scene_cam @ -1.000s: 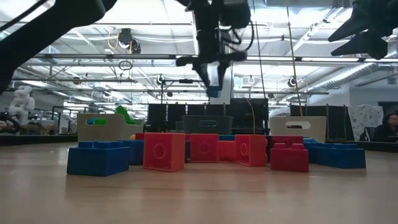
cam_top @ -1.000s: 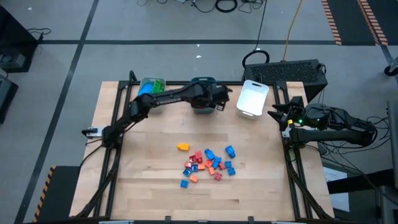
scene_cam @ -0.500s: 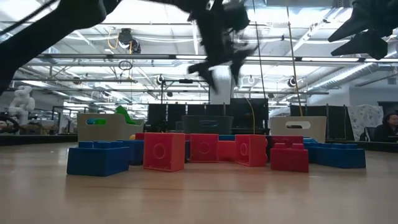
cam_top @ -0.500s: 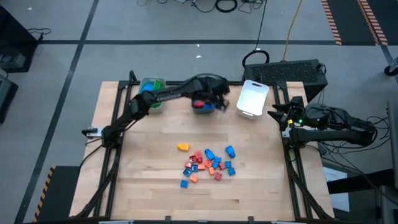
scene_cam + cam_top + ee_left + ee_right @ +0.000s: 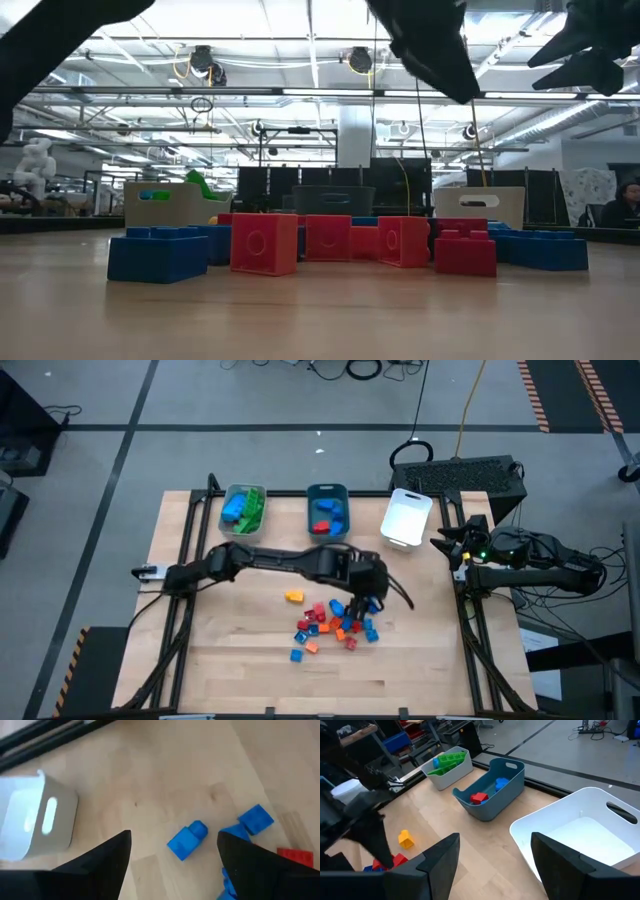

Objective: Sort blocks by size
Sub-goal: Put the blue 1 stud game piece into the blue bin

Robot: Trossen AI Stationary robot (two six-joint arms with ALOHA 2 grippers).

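The left gripper [image 5: 372,600] is hovering over the far right edge of the pile of blocks [image 5: 335,624] near the middle of the counter [image 5: 240,660]; its jaws are standing wide apart and holding nothing. In the left wrist view, a blue block [image 5: 187,840] with a round stud is lying on the bare wood between the two dark fingers [image 5: 102,865], untouched by either, with a second blue block [image 5: 255,817] just beyond it.

Three trays are lining the far edge of the counter. The teal tray [image 5: 328,512], taken here as the landmark, is holding red and blue blocks. The grey tray [image 5: 243,506] is sitting to its left and carrying green and blue blocks. The white tray [image 5: 407,519] is sitting to its right; no blocks are showing in it.

The pile is lying nearer the camera than the teal tray, well apart from it. A single yellow block [image 5: 293,596] is resting just left of the pile.

The right gripper [image 5: 445,543] is waiting at the counter's right edge, to the right of the white tray, its jaws spread and holding nothing.
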